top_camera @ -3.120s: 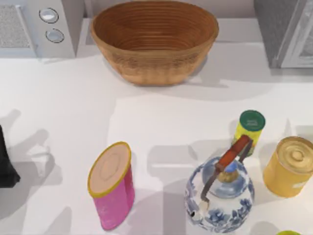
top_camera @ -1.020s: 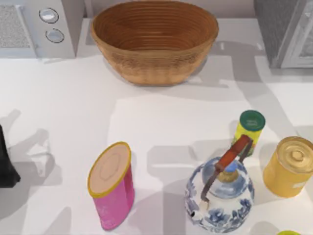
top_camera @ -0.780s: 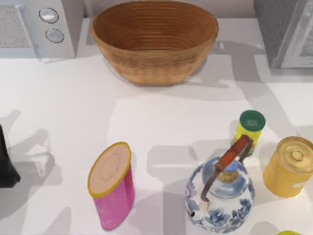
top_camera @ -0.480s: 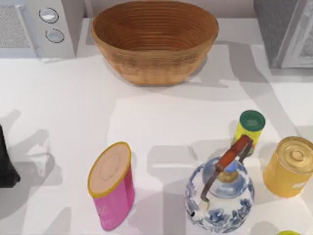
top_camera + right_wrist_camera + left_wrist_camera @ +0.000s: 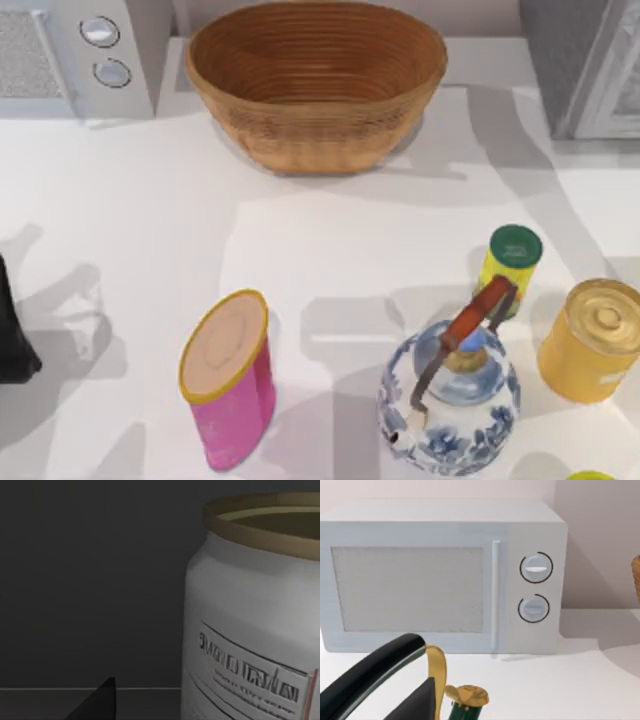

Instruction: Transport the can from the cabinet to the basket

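Whether the right gripper is open or closed cannot be told, and nothing is seen in its grasp. A dark wedge (image 5: 102,702) sits in the foreground of the right wrist view. Close before that camera stands the can (image 5: 255,625), upright, with a pale body, a gold rim and a lettered label, inside a dim, dark-walled space.

From above, the cabinet (image 5: 560,60), grey and speckled, stands at the table's far right corner, its paler framed door (image 5: 615,75) beside it. The basket (image 5: 315,85), brown and woven, sits at the far middle of the table (image 5: 150,200), well apart from the cabinet. A microwave (image 5: 130,50) with two round knobs fills the far left corner, and the left wrist view faces its front.

Nearer the camera stand a pink canister (image 5: 230,385), a blue-and-white teapot (image 5: 450,405) with a red-brown handle, a small yellow can with a green lid (image 5: 512,262) just behind the teapot, and a yellow tin (image 5: 592,340) at the right edge.

The left arm (image 5: 8,340) shows as a black shape at the table's left edge. A black curved handle (image 5: 370,672) with a gold strap lies close under its wrist camera.
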